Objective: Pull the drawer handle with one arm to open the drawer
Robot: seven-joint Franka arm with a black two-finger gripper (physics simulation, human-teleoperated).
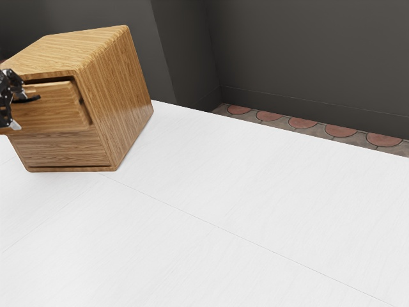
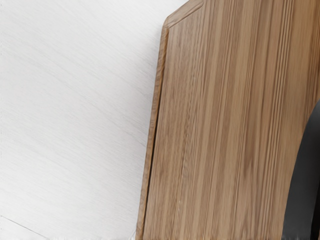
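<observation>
Closest to the wrist camera is a wood panel [image 2: 235, 125] with a bevelled edge, and white table [image 2: 70, 110] runs alongside it. I take it for the front of the cabinet [image 1: 108, 70], though I cannot say which part of the front. A dark blurred curve sits at the panel's far edge, and I cannot identify it.

In the exterior view the cabinet stands in the upper left of the frame, turned at an angle on the table. Its upper drawer [image 1: 51, 109] juts a little proud of the cabinet face, with a dark gap above the drawer front and a strip of its side showing. I judge it partly open, not fully.

The tool [image 1: 9, 102] is at the far left edge of the frame, level with that drawer and right against its front. A short dark bar [image 1: 30, 98] pokes out between the tool and the wood. It may be the handle, but I cannot be sure. The frame edge cuts the tool off, so I cannot tell whether it is clenched on anything or released.

The approach looks done and the pull looks begun. Most of the drawer's travel is still to go.
</observation>
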